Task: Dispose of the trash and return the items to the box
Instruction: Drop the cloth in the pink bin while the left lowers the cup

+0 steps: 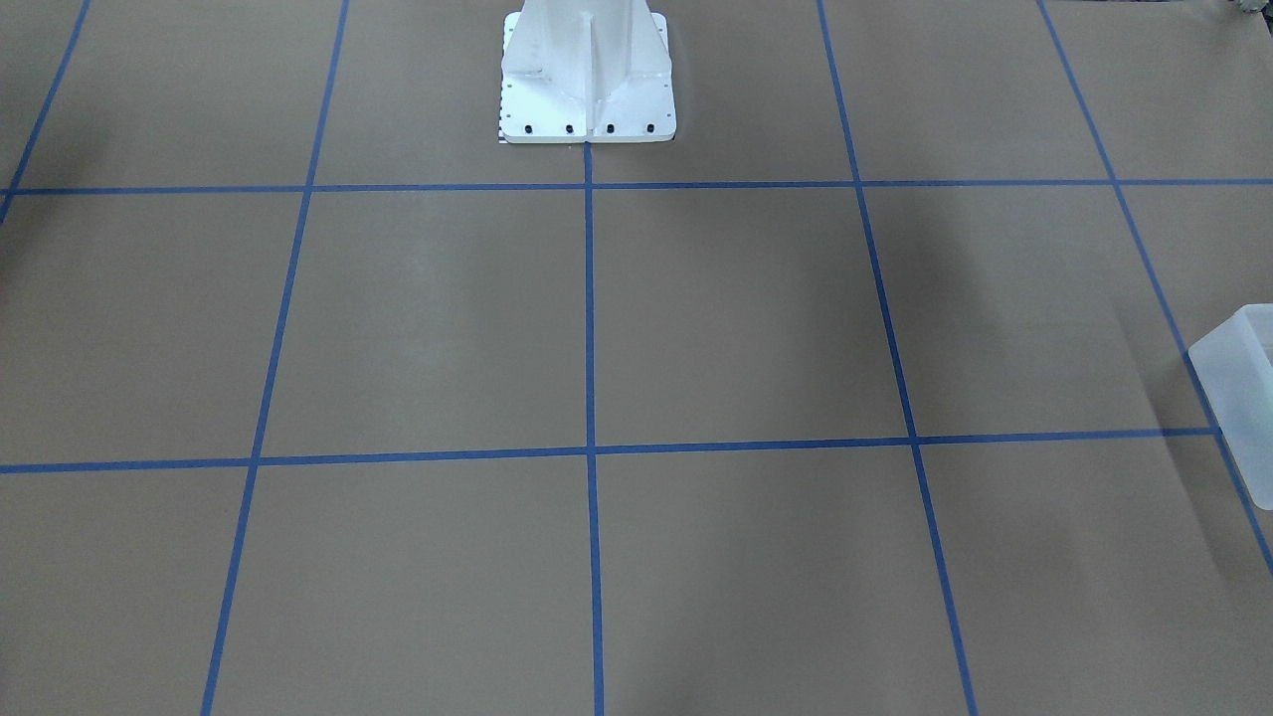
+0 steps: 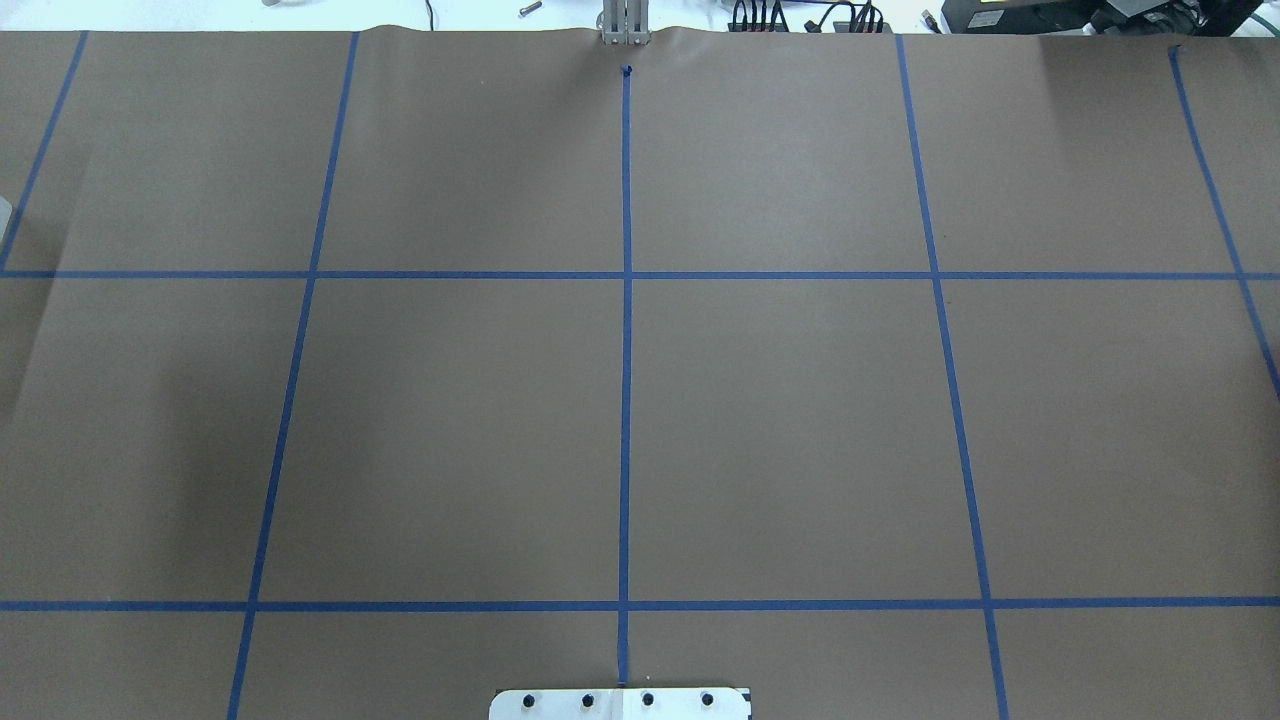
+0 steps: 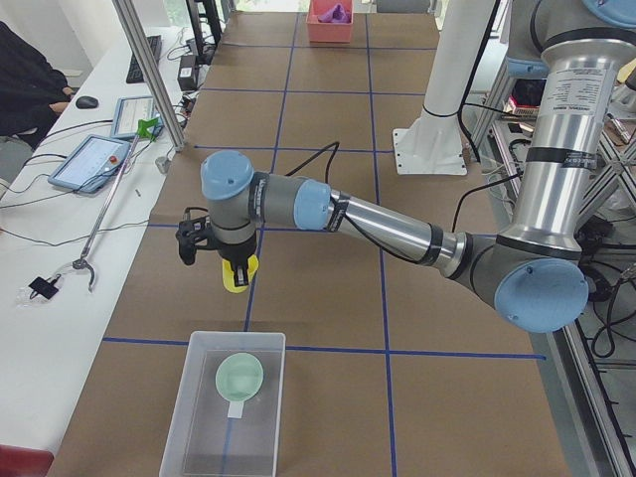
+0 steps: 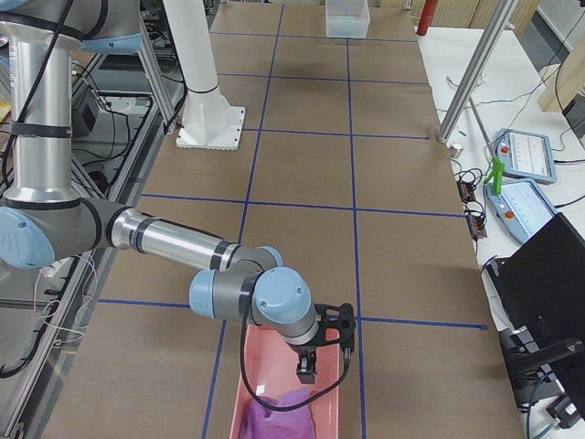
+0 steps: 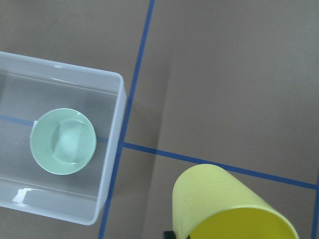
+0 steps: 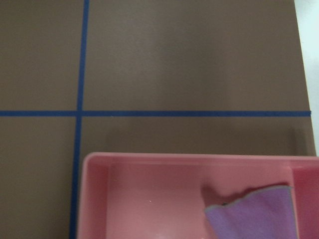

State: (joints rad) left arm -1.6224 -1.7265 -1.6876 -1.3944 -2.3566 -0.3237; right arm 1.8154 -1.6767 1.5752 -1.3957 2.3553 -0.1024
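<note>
In the exterior left view my left gripper (image 3: 237, 270) holds the yellow cup (image 3: 238, 277) above the table, just short of the frosted box (image 3: 199, 437). The pale green bowl (image 3: 239, 376) lies inside the box. In the left wrist view the cup (image 5: 224, 204) hangs close to the camera, to the right of the box (image 5: 113, 149) and the bowl (image 5: 63, 141). A corner of the box (image 1: 1238, 388) shows in the front-facing view. My right gripper (image 4: 308, 369) hovers over a pink bin (image 4: 251, 384). I cannot tell whether it is open or shut.
The pink bin (image 6: 149, 199) holds a purple cloth (image 6: 254, 214). The white robot pedestal (image 1: 587, 99) stands at mid-table. Blue tape lines cross the brown table cover. Tablets and cables lie on the side bench (image 3: 94, 159).
</note>
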